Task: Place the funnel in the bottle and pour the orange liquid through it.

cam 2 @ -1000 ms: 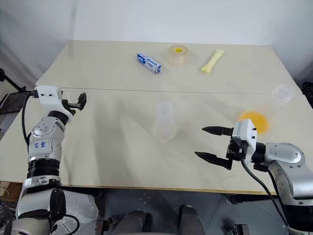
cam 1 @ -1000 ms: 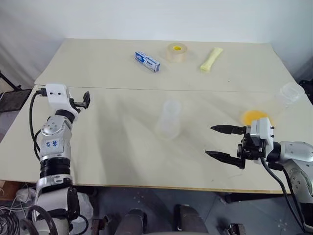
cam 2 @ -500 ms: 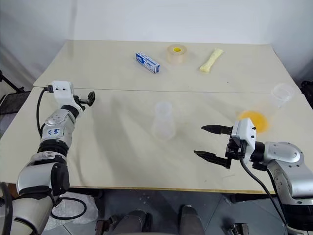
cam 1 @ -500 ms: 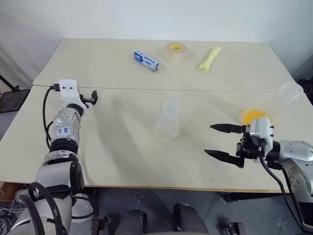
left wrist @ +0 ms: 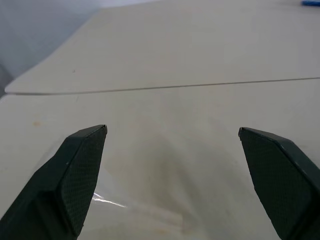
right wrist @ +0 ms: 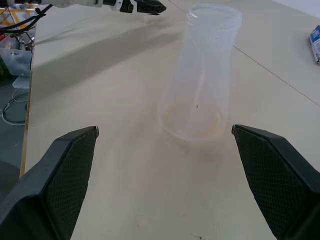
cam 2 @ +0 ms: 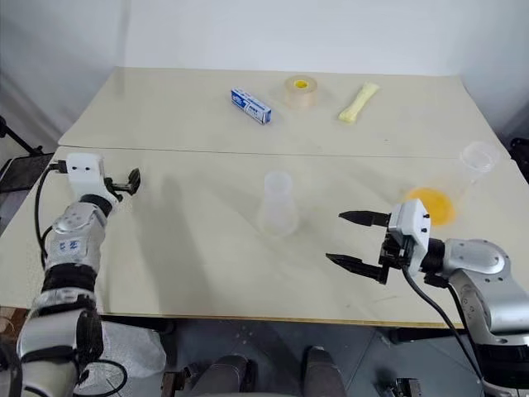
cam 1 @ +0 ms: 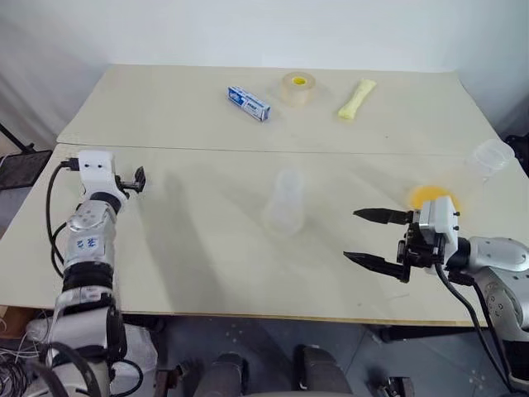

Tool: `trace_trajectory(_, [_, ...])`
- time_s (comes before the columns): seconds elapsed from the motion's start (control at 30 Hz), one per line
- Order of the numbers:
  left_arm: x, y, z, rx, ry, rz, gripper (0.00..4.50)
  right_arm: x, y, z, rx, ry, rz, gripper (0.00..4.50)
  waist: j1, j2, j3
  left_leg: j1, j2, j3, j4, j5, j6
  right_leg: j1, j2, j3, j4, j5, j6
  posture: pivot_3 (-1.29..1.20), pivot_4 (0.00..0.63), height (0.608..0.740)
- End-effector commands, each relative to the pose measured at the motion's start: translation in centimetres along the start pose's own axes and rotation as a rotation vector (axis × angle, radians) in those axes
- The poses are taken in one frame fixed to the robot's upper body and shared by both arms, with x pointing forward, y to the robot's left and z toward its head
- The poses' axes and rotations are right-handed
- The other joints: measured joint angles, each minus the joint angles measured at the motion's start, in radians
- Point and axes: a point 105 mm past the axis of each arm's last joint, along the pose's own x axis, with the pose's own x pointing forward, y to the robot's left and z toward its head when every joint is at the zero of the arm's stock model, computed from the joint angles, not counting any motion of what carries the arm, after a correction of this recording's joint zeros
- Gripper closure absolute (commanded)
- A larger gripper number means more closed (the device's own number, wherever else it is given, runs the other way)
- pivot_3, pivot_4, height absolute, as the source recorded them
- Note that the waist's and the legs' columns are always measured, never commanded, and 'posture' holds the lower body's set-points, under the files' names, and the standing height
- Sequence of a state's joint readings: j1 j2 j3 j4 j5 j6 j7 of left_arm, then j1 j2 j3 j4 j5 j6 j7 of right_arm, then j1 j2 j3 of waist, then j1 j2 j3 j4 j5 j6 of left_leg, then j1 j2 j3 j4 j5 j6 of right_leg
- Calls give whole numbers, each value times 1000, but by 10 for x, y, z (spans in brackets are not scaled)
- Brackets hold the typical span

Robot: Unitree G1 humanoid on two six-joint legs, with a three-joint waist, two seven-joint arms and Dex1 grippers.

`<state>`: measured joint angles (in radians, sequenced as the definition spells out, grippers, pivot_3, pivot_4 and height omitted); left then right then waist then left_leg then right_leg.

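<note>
Standing upright between both open end effectors, untouched: bottle [cam 1: 285,201].

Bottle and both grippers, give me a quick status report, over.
Left gripper open, empty. Right gripper open, empty, facing the bottle. Bottle upright mid-table, untouched. Orange liquid in flask behind right gripper. Path to bottle clear.

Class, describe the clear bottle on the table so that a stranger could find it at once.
Start at the seam that crosses the pale table from side to side. Just on the robot's side of it, near the middle, the bottle stands upright and alone. It is colourless and see-through, with a straight neck and a wider base, unlike the flask at the right edge, which holds orange liquid.
</note>
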<state>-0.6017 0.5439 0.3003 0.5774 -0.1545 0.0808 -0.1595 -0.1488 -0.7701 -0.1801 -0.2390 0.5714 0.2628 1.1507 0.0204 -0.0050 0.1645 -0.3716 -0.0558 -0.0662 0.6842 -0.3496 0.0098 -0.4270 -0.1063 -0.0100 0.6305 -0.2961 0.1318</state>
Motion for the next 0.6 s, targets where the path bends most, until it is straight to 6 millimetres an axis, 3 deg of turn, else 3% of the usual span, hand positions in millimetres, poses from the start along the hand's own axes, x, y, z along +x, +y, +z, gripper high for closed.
trace_trajectory(0.03, [-23, 6, 36, -11, -112, -40, 16, -1, 0, 8, -32, -27, -3, 0, 0, 0, 0, 0, 0, 0, 0, 0, 0, 0, -1, 0, 0, 0, 0, 0, 150, 740])
trace_trajectory(0.17, [-51, 9, 40, -13, -100, -86, 16, -1, 2, 7, -26, -22, 5, 0, 0, 0, 0, 0, 0, 0, 0, 0, 0, 0, -1, 0, -1, 0, 0, 0, 150, 740])
trace_trajectory(0.3, [-74, 39, 40, -34, -104, -23, 16, 1, -1, 7, -26, -26, 11, 0, 0, 0, 0, 1, 0, 0, 0, 0, 0, 1, -2, 0, -3, 0, 0, 0, 150, 740])
trace_trajectory(0.47, [-66, 76, 28, -13, -62, 122, 16, 5, -3, 7, -27, -29, 26, 0, 5, 0, 0, 2, 0, 0, 0, 0, 0, 1, -2, 0, -3, 0, 0, 0, 150, 740])
trace_trajectory(0.6, [-45, 87, 17, -13, -14, 152, 16, 8, -5, 8, -30, -34, 33, 0, 8, 0, 0, 1, -3, -1, 0, 0, 1, 1, -2, -2, -2, 0, 0, 0, 150, 740])
